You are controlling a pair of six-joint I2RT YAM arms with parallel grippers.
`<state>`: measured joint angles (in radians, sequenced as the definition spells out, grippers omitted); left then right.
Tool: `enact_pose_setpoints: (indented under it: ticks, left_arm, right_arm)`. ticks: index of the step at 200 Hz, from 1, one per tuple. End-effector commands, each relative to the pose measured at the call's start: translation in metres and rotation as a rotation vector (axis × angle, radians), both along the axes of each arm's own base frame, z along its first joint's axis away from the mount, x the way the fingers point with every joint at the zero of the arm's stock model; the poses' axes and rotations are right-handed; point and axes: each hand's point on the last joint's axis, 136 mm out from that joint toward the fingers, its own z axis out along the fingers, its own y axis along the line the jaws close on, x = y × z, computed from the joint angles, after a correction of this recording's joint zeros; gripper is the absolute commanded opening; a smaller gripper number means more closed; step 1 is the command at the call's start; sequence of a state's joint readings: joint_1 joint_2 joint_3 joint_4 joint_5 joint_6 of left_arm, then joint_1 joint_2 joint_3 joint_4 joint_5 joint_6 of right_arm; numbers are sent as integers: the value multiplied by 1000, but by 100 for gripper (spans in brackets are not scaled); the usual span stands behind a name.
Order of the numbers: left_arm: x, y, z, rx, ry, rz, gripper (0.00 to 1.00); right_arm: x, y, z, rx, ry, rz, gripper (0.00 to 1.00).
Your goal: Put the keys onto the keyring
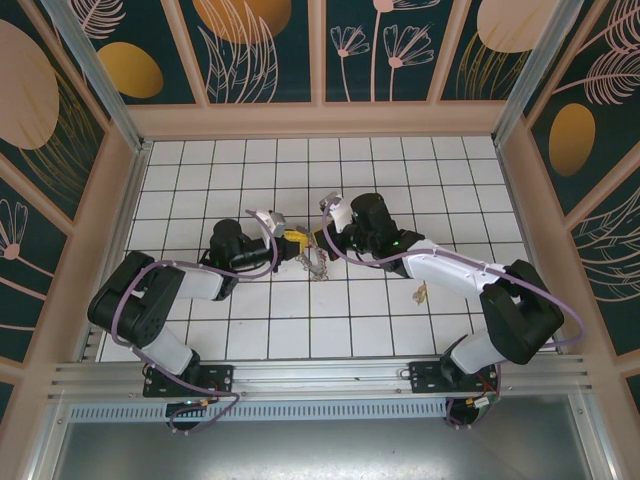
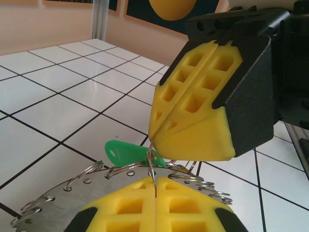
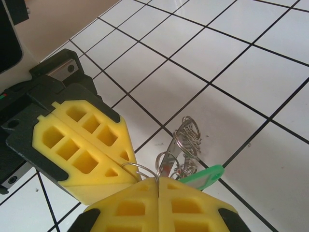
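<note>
Keyring point(image 2: 63, 208): I see one of its wire loops clamped by my left gripper point(image 2: 155, 186) and right gripper point(image 3: 158, 186), fingers pressed together, tip to tip; a green key point(image 3: 203, 176) sits just beside; the left wrist view reveals the holed plate; overhead adds a brass key point(image 1: 420, 292) lying well apart on the table point(image 1: 250, 330).

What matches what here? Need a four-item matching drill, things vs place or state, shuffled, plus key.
Things
1. left claw
2. green key
3. keyring
4. loose key

Place or state
A. lying alone on the tiles beside the right arm
B. shut on a thin wire loop, tip to tip with the right claw
C. silvery, with small wire loops along its rim
D. by the keyring's rim, close to both claw tips

Pairs: 1-B, 2-D, 3-C, 4-A
</note>
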<state>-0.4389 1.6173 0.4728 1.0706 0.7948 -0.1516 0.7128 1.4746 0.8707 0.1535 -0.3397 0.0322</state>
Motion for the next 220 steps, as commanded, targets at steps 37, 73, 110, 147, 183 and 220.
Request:
enact_pose_setpoints:
  ticks: [37, 73, 110, 147, 183, 220]
  left_arm:
    - [-6, -3, 11, -28, -52, -33, 16]
    - [-6, -3, 14, -26, -59, -31, 22]
    - [-7, -3, 16, -17, -68, -41, 27]
    - [-12, -1, 18, -2, -82, -42, 30]
    - [-14, 3, 19, 21, -97, -24, 32]
    - [-7, 6, 18, 85, -125, 27, 33]
  right_arm:
    - [8, 0, 27, -3, -94, -16, 0]
    - [7, 1, 29, -6, -99, -6, 0]
    - [5, 2, 30, -10, -103, 3, 0]
    - [5, 1, 31, -10, -107, 2, 0]
    - [5, 1, 33, -5, -108, 1, 0]
    - [4, 1, 33, -3, -109, 2, 0]
